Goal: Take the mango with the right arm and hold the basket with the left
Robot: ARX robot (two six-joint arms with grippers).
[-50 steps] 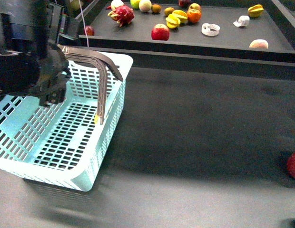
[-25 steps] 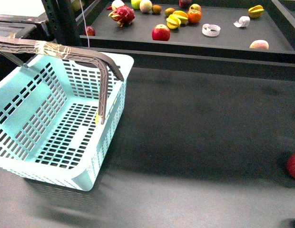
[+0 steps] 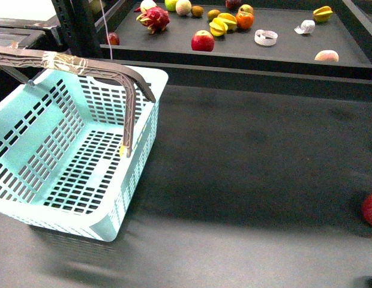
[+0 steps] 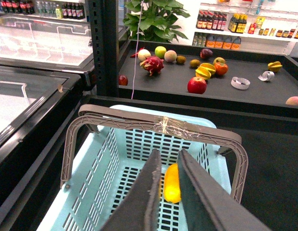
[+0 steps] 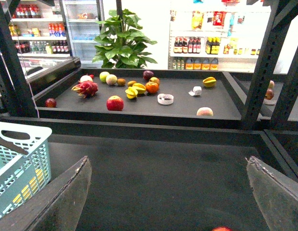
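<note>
Basket (image 3: 72, 162) open from above; raised taped handles (image 3: 123, 78) span its top. Dark surface (image 3: 252, 156) beside it unobstructed; red fruit (image 3: 371, 209) at the right edge.

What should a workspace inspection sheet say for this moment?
Surface: dark matte table.
Job's things: basket at the left, handles raised; mango not surely identified.
Clutter: fruit on the back shelf; red fruit at the table's right edge.
Grippers: left gripper narrowly open above the basket; right gripper wide open, empty.
Cables: thin cord hanging by the rack.
Surroundings: plant, shop shelving.
</note>
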